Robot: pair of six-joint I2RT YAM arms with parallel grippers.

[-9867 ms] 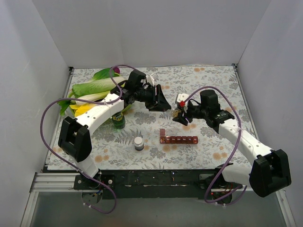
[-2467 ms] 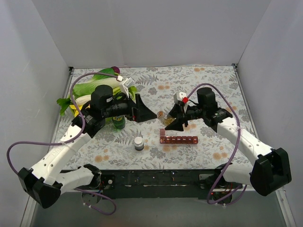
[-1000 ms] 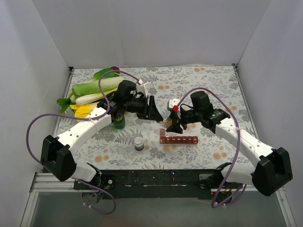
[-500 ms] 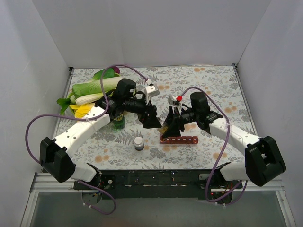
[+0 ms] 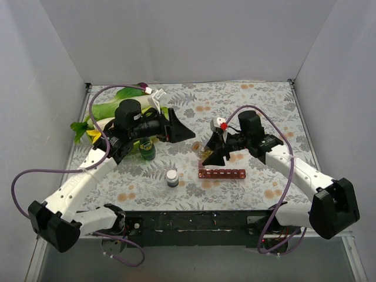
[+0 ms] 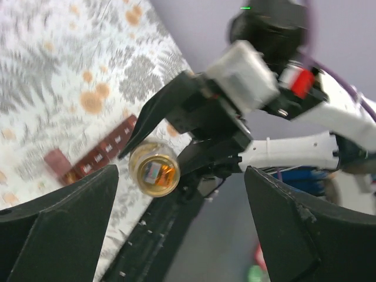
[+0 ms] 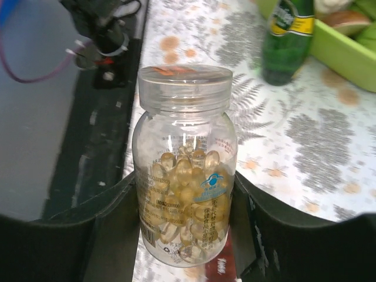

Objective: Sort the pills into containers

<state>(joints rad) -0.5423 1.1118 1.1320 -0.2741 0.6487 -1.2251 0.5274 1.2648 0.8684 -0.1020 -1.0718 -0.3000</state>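
Right gripper (image 5: 212, 154) clamps a clear plastic pill bottle (image 7: 184, 194) at the left end of the narrow dark red translucent strip of lidded compartments (image 5: 222, 174).

The bottle, holding yellow capsules and capped with a clear lid, sits squeezed between the two black fingers (image 7: 114, 226), which press on its sides. The strip lies flat on the floral-patterned table (image 5: 258, 100), near the middle and just nearer than the right gripper, and its left-end lid looks flipped open. The left gripper (image 5: 181, 130) hangs to the left of the pill bottle with its fingers spread wide and nothing between them. A small grey bottle with a white cap (image 5: 172, 177) stands left of the strip, and a green glass bottle with a dark cap (image 5: 147, 150) stands farther left beside the left arm.
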